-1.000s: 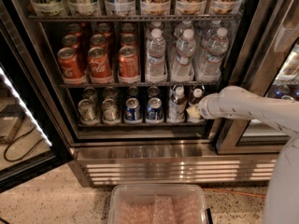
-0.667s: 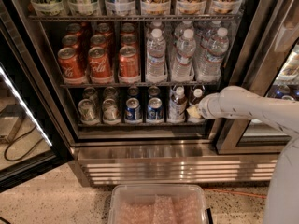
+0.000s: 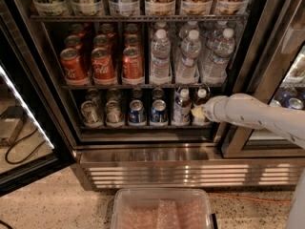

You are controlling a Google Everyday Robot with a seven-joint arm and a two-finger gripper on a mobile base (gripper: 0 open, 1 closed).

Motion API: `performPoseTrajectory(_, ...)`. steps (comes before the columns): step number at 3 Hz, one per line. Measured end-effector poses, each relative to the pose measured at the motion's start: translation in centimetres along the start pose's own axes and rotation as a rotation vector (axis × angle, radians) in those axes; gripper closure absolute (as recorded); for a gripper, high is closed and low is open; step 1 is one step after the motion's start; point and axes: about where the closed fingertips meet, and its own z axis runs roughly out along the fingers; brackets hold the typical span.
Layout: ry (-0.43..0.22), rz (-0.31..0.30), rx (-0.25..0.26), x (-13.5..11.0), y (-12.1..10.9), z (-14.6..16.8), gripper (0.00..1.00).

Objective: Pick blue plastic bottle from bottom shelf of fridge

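Note:
The fridge (image 3: 167,168) stands open in front of me. On its bottom shelf (image 3: 143,126), two small white-capped bottles with dark contents stand in the right-hand lanes. The blue plastic bottle (image 3: 201,97) is in the rightmost lane, with its lower half hidden behind my gripper. A similar bottle (image 3: 182,108) stands just left of it. My gripper (image 3: 197,112) reaches in from the right on a white arm (image 3: 248,113). It is at the lower front of the rightmost bottle.
Blue soda cans (image 3: 137,112) and silver cans (image 3: 90,112) fill the left lanes of the bottom shelf. Red cola cans (image 3: 102,63) and tall water bottles (image 3: 189,56) stand on the shelf above. The glass door (image 3: 28,104) hangs open at left. A clear plastic bin (image 3: 162,209) sits on the floor below.

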Motion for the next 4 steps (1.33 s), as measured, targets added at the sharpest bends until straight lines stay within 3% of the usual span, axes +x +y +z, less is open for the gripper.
performPoseTrajectory(4,-0.046,0.008,0.034,-0.3,0.5,-1.8,1.00)
